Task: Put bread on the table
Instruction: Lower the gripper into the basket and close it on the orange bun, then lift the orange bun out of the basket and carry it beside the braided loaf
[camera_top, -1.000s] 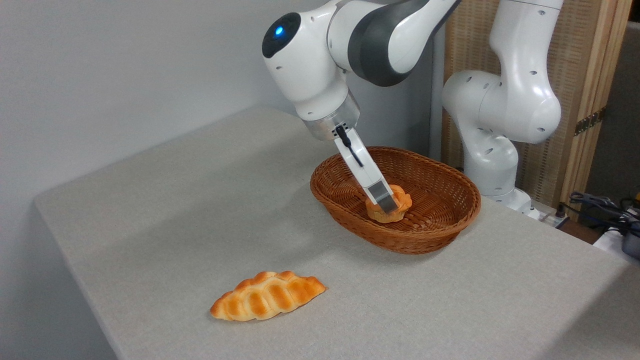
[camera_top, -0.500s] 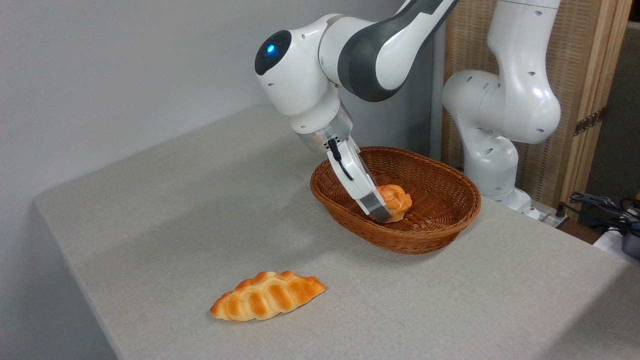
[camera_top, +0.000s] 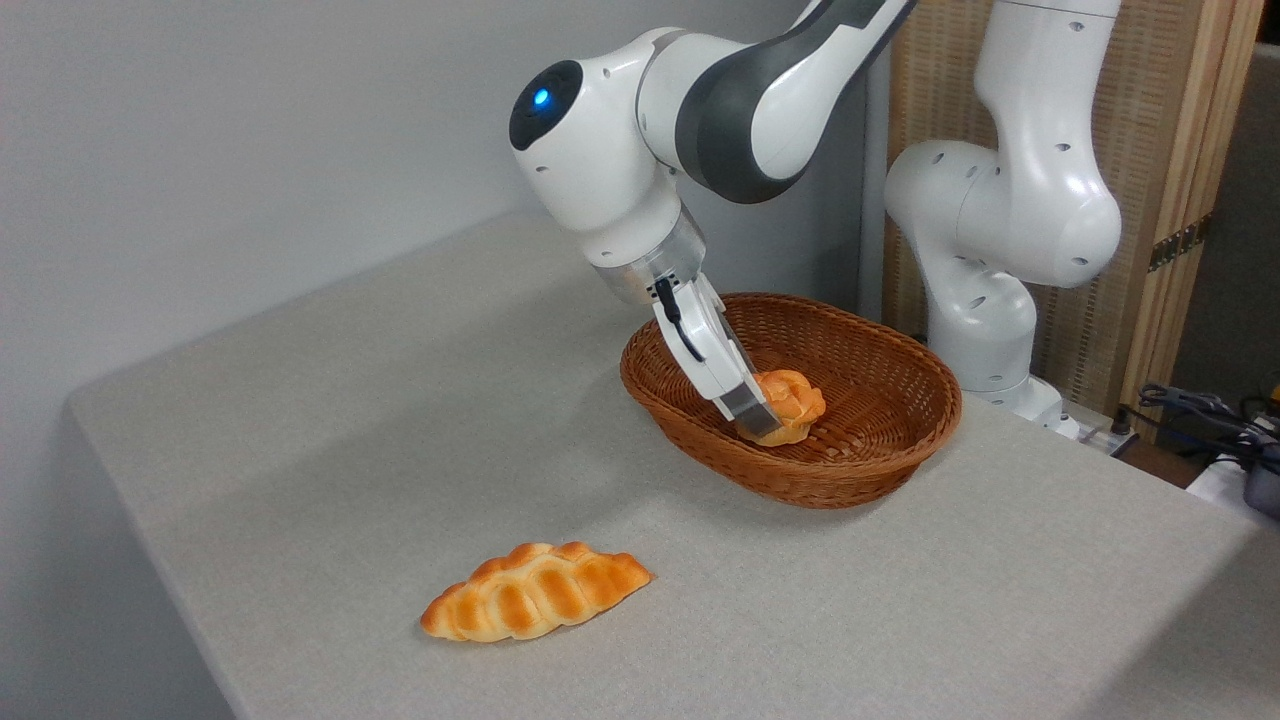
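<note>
The arm is showing glossy white shells with dark grey joint bands — a blue light is glowing on one dark cap, and a black cable is running partway down the white gripper.

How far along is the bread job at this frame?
Done: the gripper has reached the bun inside the wicker basket. In hand: the grasp on the bun, though whether its fingers have closed is unclear. Left: lifting it out and setting it on the table.

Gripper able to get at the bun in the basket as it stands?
Probably yes: the gripper is already down inside the wicker basket at the bun, one finger against its side. Nothing lies between them; whether the jaws have closed is unclear.
</note>
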